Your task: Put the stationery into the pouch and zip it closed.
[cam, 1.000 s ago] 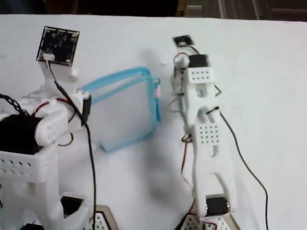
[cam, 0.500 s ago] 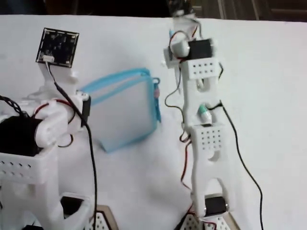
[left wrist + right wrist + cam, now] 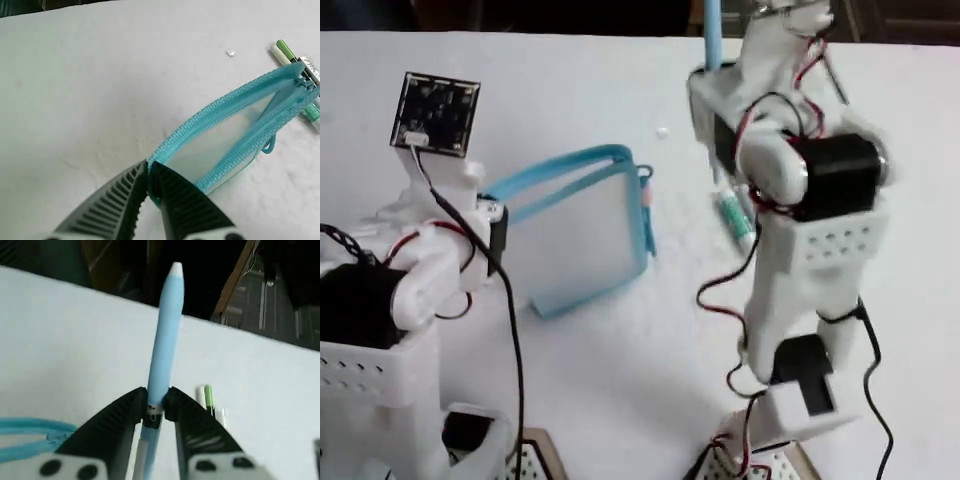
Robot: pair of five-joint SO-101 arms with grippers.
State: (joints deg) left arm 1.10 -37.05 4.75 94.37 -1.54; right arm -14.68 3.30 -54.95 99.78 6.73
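- The table [image 3: 570, 90] carries the pouch between my two arms. Nothing weighs down the pouch's free end, so I judge a nudge there would swing it.
- The pouch [image 3: 580, 235] is clear with a blue zip, and its mouth is parted into a slim slot. A pen tip that lands on the zip tape could fold that slot shut.
- The left pincer [image 3: 148, 172] is nipped closed on the zip edge at one corner. The bite looks shallow, so a tug might free the tape.
- The right pincer [image 3: 155, 400] is clamped on the blue pen [image 3: 166, 330], raised above the table. It grips low with a long end sticking out, so the pen may pivot as I tilt it.
- The green marker [image 3: 736, 218] lies near the pouch's zip-pull end, close by the right arm. A careless descent could knock it rolling.
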